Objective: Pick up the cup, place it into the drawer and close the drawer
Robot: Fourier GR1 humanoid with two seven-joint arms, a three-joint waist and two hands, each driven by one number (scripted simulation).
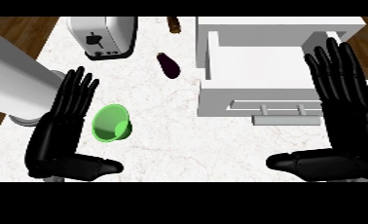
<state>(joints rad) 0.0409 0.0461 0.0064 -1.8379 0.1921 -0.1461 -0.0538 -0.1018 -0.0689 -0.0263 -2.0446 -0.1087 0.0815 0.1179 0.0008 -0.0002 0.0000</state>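
The green cup (pixel 111 123) sat on the white marbled tabletop (pixel 187 140) at the left of the head view, just right of the left hand (pixel 61 121) and apart from it by a thin strip of bare surface. Its round mouth faced up toward the view and a little to the left, with a band of outer wall showing at its lower right, so its long axis ran roughly up from the tabletop; whether it stood quite upright or leaned could not be told. The left hand was open, fingers straight and pointing away from the robot, thumb stretched rightward below the cup, holding nothing. The right hand (pixel 338 101) was open as well, fingers straight and pointing away, thumb reaching left, empty; it lay over the right side of the white drawer (pixel 215 101) in the view, and contact could not be judged. The drawer stood pulled open, well right of the cup, its handle (pixel 287 112) on the near front. A purple eggplant (pixel 169 65) lay between the drawer and a toaster (pixel 108 35) farther back.
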